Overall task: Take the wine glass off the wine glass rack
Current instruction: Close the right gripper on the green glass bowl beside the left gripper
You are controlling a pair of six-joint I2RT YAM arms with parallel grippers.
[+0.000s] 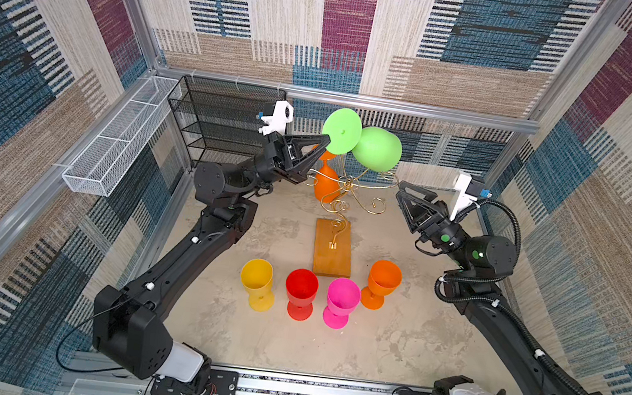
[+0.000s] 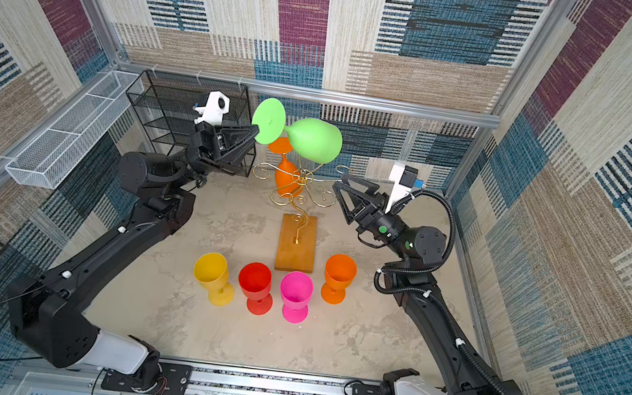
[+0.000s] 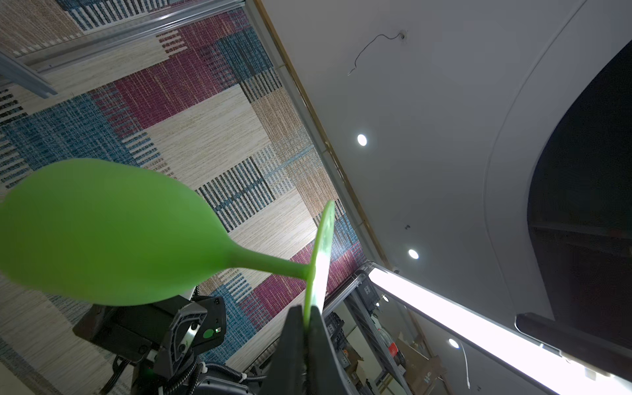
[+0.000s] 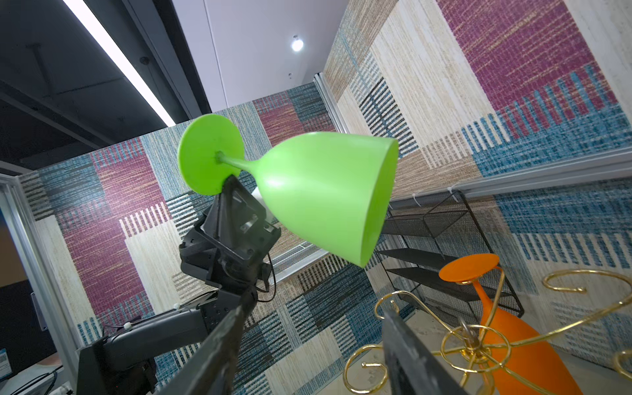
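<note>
My left gripper [image 1: 326, 139] [image 3: 309, 309] is shut on the rim of the foot disc of a green wine glass [image 1: 378, 148] [image 2: 316, 140] [image 4: 325, 198]. The glass lies nearly level in the air, above and clear of the wine glass rack [image 1: 344, 194] [image 2: 302, 194], a gold wire stand on a wooden base [image 1: 332, 251]. An orange glass [image 1: 326, 185] [image 4: 523, 349] hangs upside down from a rack arm. My right gripper [image 1: 401, 189] [image 4: 316, 307] stands open and empty just right of the rack's scroll arms, below the green bowl.
Yellow [image 1: 257, 282], red [image 1: 301, 291], pink [image 1: 341, 301] and orange [image 1: 382, 281] glasses stand upright in front of the base. A black mesh shelf [image 1: 220, 122] stands at the back left. A white wire basket [image 1: 116, 145] hangs on the left wall.
</note>
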